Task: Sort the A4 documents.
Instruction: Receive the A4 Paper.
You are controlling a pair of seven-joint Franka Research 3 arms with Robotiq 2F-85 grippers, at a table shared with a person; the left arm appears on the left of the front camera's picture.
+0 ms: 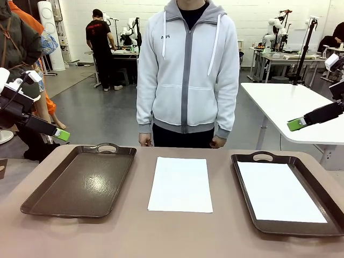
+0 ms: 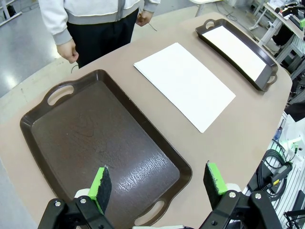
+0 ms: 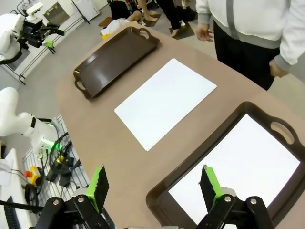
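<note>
Sheets: two plain white A4 paper sheets; middle sheet [image 1: 180,184] flat between trays, other sheet [image 1: 279,192] inside 3 o'clock tray.
Trays: two dark brown handled trays; 9 o'clock tray [image 1: 80,183], 3 o'clock tray [image 1: 285,159].
Jaws: left gripper [image 2: 158,177], right gripper [image 3: 153,183], both spread wide, holding nothing.

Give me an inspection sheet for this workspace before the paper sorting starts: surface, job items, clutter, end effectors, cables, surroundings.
Surface: brown table carrying a dark left tray with no paper in it, and a dark right tray.
Job's things: one white sheet lies flat on the table between the trays; a second sheet lies flat inside the right tray.
Clutter: nothing seen.
End effectors: left end effector open, raised clear of the table, holding nothing; right end effector open, raised, holding nothing.
Cables: cable bundles sit beyond the table's edge, off the surface.
Surroundings: a person stands at the far side, hands down; a white table stands behind.
</note>
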